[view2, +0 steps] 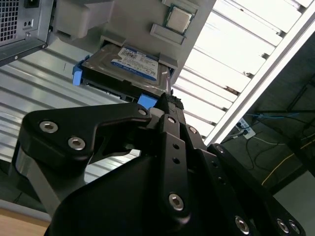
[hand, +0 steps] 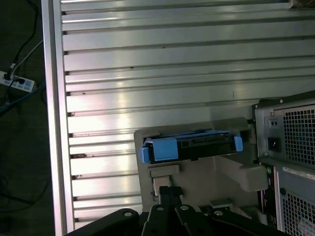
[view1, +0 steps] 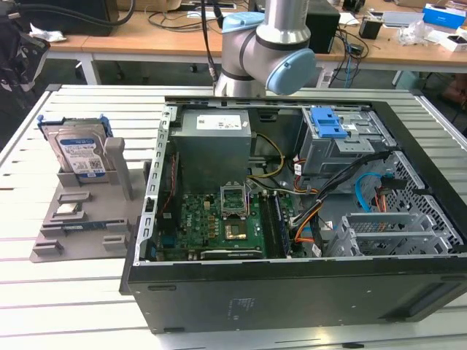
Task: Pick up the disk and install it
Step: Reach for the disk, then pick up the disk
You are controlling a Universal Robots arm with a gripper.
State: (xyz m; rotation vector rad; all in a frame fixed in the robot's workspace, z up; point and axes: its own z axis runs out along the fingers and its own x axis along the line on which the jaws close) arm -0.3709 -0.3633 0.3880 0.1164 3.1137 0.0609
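Flat silver-grey disk [view1: 79, 154] with a blue-and-white label and blue plastic carrier frame stands on edge in a slot of the grey plastic fixture tray [view1: 69, 226]. The tray is near the slatted aluminium surface's [view1: 66, 299] edge on the exterior view's left, beside the open black computer case [view1: 292, 299]. Black claw [view2: 169, 104] hovers near the disk, apart from it, nothing in its grasp. How far open: shut.
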